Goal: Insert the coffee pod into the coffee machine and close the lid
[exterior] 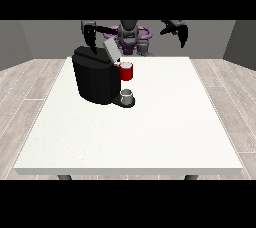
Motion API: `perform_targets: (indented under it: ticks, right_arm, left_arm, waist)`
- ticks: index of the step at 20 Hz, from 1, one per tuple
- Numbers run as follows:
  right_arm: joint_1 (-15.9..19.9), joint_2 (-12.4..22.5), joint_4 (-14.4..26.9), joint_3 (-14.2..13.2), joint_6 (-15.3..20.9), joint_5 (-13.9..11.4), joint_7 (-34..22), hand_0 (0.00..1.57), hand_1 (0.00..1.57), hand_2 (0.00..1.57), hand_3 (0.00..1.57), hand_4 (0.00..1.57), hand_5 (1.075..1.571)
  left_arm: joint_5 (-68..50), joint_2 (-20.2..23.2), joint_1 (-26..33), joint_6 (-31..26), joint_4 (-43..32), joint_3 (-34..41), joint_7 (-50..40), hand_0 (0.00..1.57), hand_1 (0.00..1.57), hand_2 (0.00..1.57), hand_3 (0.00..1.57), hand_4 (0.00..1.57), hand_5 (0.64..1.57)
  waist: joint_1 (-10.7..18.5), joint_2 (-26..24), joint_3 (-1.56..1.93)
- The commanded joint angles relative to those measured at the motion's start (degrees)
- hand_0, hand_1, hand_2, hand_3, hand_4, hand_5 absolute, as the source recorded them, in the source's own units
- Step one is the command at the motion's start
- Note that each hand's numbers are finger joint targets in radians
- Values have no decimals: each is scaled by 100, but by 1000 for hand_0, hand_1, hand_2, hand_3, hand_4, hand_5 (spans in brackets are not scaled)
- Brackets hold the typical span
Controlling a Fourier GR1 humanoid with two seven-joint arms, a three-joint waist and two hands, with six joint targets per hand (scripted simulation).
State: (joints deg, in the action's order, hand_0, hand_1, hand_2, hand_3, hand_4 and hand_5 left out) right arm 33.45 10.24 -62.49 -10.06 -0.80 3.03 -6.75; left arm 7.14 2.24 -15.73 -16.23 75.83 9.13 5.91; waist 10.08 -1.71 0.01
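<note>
A black coffee machine [95, 79] stands on the white table [150, 122] at the left of its far half. Its grey lid [112, 50] is tilted up and open. At the machine's front head sits a red part [126, 71] with a pale top; whether that is the pod I cannot tell. A grey cup [127, 95] rests on the machine's base below it. The hand at the view's left [91, 34] hangs just above the machine's back top, fingers pointing down. The hand at the view's right [179, 31] is raised far from the machine, fingers hanging, holding nothing.
The robot's torso [129, 36] stands behind the table's far edge. Wooden floor surrounds the table on all sides. The table's near half and right side hold no objects.
</note>
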Motion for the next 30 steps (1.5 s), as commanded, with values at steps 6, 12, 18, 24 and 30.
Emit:
perform_targets:
  ticks: [6,12,18,24,30]
  right_arm:
    - [616,-251,371,260,213,-250,422,0,0,0,0,0,1571]
    - [986,-134,362,351,53,-239,-26,0,0,0,0,129,1571]
    - [1217,125,672,327,-122,-376,361,0,0,0,0,161,1571]
    - [1500,-164,425,728,35,-667,131,0,0,0,0,0,1571]
    - [1550,-186,343,822,105,-808,146,0,0,0,0,0,1571]
  left_arm:
    - [71,148,9,269,456,-85,46,0,0,0,0,312,1571]
    - [-75,406,353,159,223,107,298,0,0,0,0,346,1571]
    - [74,262,501,139,682,-305,108,0,0,0,0,380,1571]
    - [-67,350,115,248,355,-42,36,0,0,0,0,356,1571]
    - [-129,462,95,57,410,-70,67,0,0,0,0,365,1571]
  waist:
    - [-31,563,-1]
    - [-171,501,-3]
    - [135,626,-1]
    - [76,668,-2]
    - [419,747,-2]
